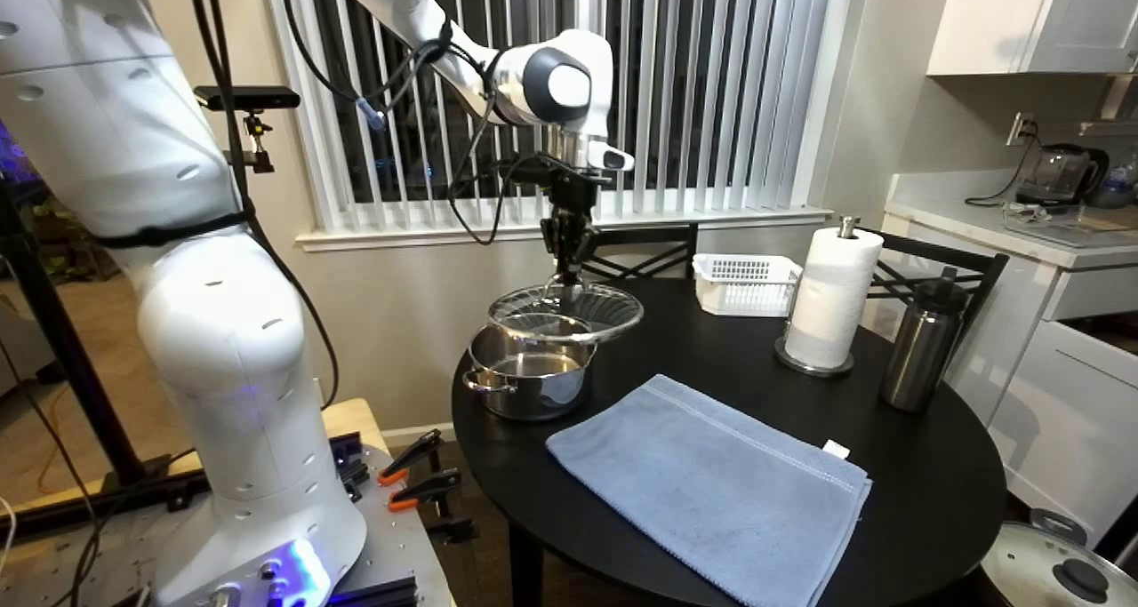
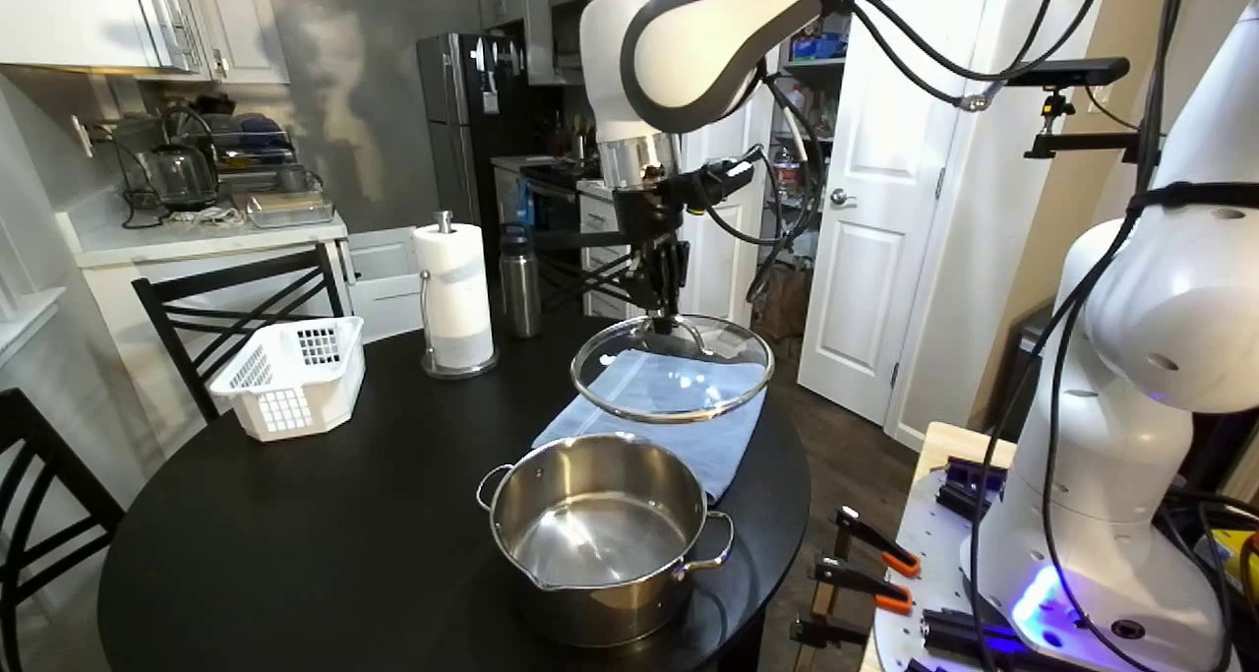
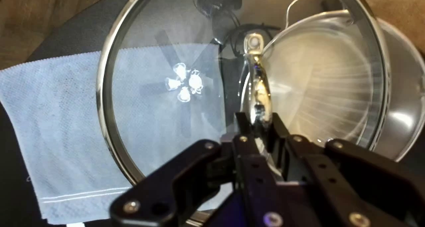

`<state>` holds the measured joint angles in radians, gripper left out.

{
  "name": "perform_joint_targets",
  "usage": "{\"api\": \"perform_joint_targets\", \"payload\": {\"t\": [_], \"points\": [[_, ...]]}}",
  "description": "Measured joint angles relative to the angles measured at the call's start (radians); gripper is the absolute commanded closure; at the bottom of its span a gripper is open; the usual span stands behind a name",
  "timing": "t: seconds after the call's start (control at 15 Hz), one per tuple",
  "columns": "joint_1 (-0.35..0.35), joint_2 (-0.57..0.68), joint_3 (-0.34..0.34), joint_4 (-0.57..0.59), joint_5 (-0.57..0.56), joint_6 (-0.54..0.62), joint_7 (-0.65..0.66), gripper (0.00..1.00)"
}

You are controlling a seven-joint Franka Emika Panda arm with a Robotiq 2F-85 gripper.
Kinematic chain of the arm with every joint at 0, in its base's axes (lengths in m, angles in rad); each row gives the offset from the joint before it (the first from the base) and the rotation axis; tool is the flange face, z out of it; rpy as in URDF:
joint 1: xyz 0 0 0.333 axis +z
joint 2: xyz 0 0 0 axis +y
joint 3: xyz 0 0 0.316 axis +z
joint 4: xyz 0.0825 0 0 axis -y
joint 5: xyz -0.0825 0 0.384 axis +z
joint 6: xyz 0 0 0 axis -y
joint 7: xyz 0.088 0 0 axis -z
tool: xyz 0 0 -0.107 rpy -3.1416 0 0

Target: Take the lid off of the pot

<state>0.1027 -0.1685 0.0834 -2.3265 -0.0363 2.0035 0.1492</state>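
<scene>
The clear glass lid (image 1: 613, 312) has a metal rim and a shiny arched metal handle, not a dark knob. It also shows in an exterior view (image 2: 689, 389) and in the wrist view (image 3: 186, 127). My gripper (image 1: 565, 278) is shut on the lid's handle, seen between the fingertips (image 3: 259, 119) in the wrist view. It holds the lid nearly level in the air, offset from the pot toward the blue towel, partly over the pot's edge. The steel pot (image 2: 600, 608) stands uncovered on the black table, with its inside visible. It also shows in an exterior view (image 1: 538, 394).
A folded blue towel (image 1: 711, 483) lies on the table beside the pot. A white basket (image 1: 747, 287), a paper towel roll (image 1: 834, 300) and a steel bottle (image 1: 920, 349) stand farther off. Another glass lid with a dark knob (image 1: 1080, 579) is below, past the table's edge.
</scene>
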Motion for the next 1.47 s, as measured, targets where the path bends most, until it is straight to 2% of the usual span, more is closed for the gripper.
{"api": "perform_joint_targets", "payload": {"t": [0.33,0.67,1.13,1.47], "points": [[-0.094,0.024,-0.108,-0.052,0.023,0.204,-0.017,0.96],[-0.141,0.124,-0.158,-0.059,0.076,0.315,-0.017,0.96],[-0.172,0.306,-0.176,0.019,0.229,0.347,-0.029,0.96],[-0.201,0.349,-0.201,0.046,0.226,0.354,-0.027,0.96]]}}
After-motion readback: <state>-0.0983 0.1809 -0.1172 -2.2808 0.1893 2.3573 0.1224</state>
